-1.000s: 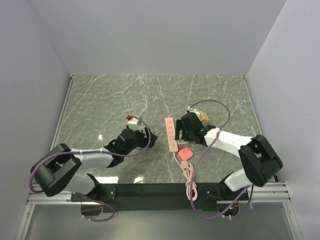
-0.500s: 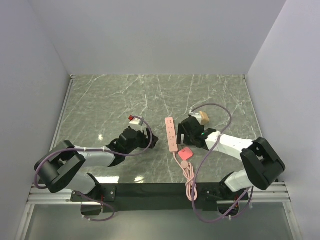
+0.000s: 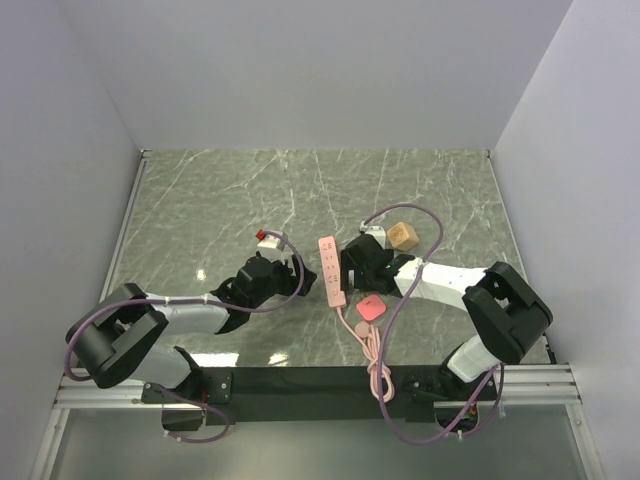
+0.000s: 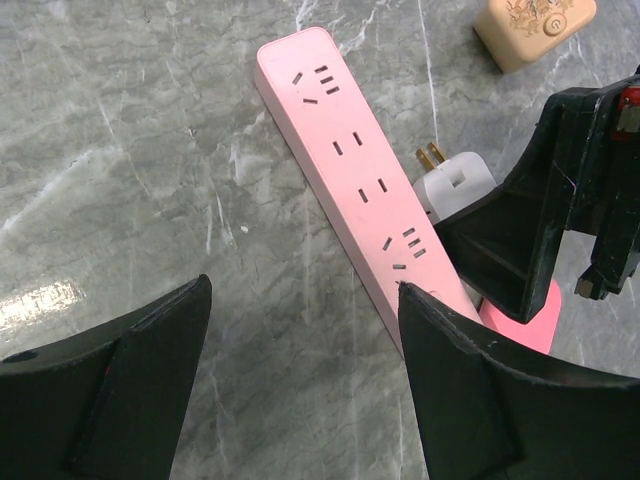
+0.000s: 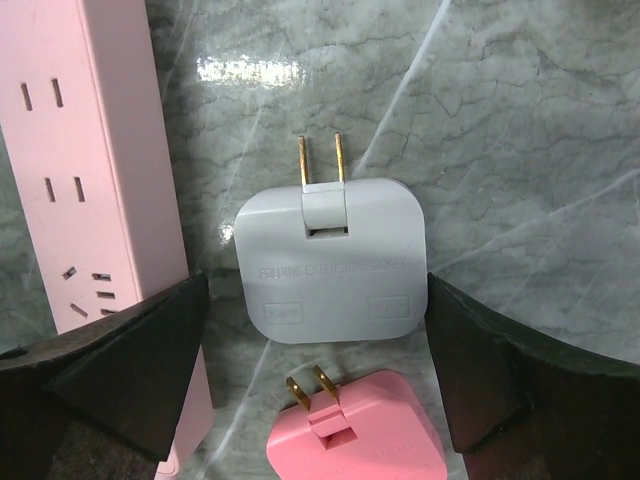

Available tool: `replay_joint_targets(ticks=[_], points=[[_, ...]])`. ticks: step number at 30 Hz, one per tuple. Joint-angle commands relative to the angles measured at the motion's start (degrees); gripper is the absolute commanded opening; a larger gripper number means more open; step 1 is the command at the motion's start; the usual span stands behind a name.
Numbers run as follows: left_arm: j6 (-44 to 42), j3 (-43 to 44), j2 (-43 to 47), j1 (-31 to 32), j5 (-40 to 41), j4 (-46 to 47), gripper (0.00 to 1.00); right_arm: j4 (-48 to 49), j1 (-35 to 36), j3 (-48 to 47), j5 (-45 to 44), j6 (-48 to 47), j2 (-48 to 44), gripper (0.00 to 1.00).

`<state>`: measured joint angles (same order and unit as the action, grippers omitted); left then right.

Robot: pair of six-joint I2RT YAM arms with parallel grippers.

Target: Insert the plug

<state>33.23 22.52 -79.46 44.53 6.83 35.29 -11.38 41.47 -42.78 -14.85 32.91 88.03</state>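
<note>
The plug (image 5: 350, 435), a flat coral-pink square with two brass prongs, lies on the marble close under my right wrist; from above the plug (image 3: 371, 308) sits beside the strip's cord. My right gripper (image 5: 315, 290) is open, its fingers either side of a pale grey square plug (image 5: 330, 260) without touching it. The long pink power strip (image 5: 95, 170) runs just outside the left finger. In the left wrist view my left gripper (image 4: 305, 290) is open over bare marble, the power strip (image 4: 360, 180) just off its right finger. From above, the right gripper (image 3: 355, 268) is against the power strip (image 3: 331, 270), and the left gripper (image 3: 290, 280) is just to its left.
A tan cube (image 3: 403, 236) stands behind the right gripper, and the tan cube (image 4: 533, 30) also shows at the top of the left wrist view. The strip's pink cord (image 3: 376, 350) coils toward the near edge. Grey walls enclose the marble table (image 3: 220, 200).
My right gripper has moved left against the power strip, uncovering the tan cube and opening a little wider. The strip has shifted left and tilted. The left arm has barely moved.
</note>
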Motion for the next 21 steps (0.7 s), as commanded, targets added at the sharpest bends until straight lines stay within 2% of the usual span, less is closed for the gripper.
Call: replay_joint_targets(ticks=[1,5,8,12,14,15,18,21], points=[[-0.63,0.77,1.06,-0.15,0.20,1.19,0.81,-3.12,0.36,-0.02,-1.40,1.90,1.27,0.95],[-0.63,0.50,1.41,-0.15,0.11,1.45,0.81,-1.90,-0.69,0.95,0.61,1.55,0.91,0.95],[-0.63,0.42,1.59,-0.15,-0.15,1.45,0.81,-0.67,-1.48,1.21,3.68,0.76,2.14,0.89],[-1.24,0.59,2.03,-0.15,0.29,1.36,0.81,-0.58,-1.57,1.57,5.88,-0.03,3.29,0.50],[-1.77,0.85,2.12,-0.15,0.38,1.36,0.81,-1.10,-1.57,1.13,6.06,-0.74,2.94,0.39],[-2.46,1.12,2.20,-0.32,0.38,1.28,0.81,-1.36,-1.57,0.86,6.24,-1.00,2.50,0.27],[-3.96,2.43,2.82,-0.41,-0.67,1.27,0.81,-3.38,-1.57,-1.24,5.98,-4.50,-1.44,0.16],[-3.36,2.18,5.88,-2.59,-5.83,3.02,0.81,-4.62,-1.66,-2.92,6.06,-13.53,-8.82,0.15]])
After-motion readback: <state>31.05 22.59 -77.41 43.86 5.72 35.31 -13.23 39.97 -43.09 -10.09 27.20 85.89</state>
